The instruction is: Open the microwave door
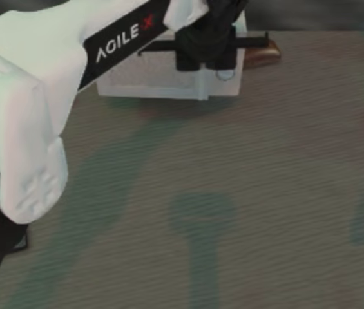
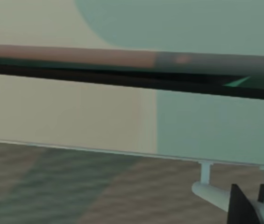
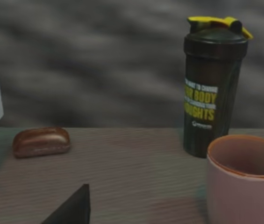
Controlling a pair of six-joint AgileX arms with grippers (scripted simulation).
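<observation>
Table (image 1: 246,193) before microwave (image 1: 169,84) open; bread roll (image 1: 262,55) just beside its right side.

Top view looks straight down on the table (image 1: 246,193), left wrist view hugs the microwave (image 2: 75,112), right wrist view looks level across the tabletop, sharing the bread roll (image 3: 41,141) with the top view.

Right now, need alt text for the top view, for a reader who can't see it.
The left arm reaches from the near left across the table to the white microwave at the far edge, its dark left gripper over the front of it. A brown bread roll lies just right of the microwave on the patterned table; the right arm is out of view.
</observation>
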